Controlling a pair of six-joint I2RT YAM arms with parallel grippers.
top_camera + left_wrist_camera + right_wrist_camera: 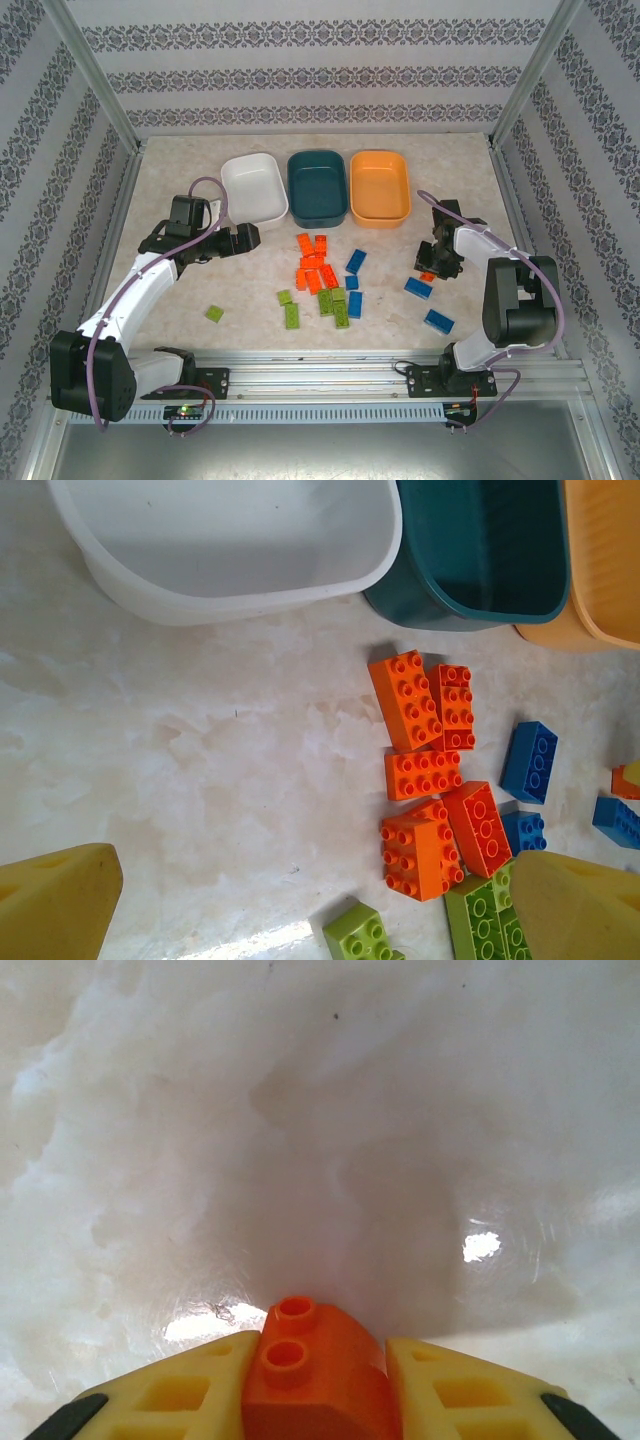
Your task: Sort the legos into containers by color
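a pale beige tabletop with a cloudy marbled pattern [200,290] lies flat inside a box-like enclosure; up close its surface is glossy, with bright patches of reflected light. along the table's far edge rises a back wall of white wallpaper with grey ornamental bands [320,60], and the same paper covers the left side wall [45,170] and the right side wall [600,170]. a slim silver aluminium post [97,80] rises from the far-left corner and a matching post [532,80] from the far-right corner. a silver slotted aluminium rail [320,372] runs along the near edge, with a white vented strip [330,408] just below it and a dull grey metal sheet [320,450] lower still.
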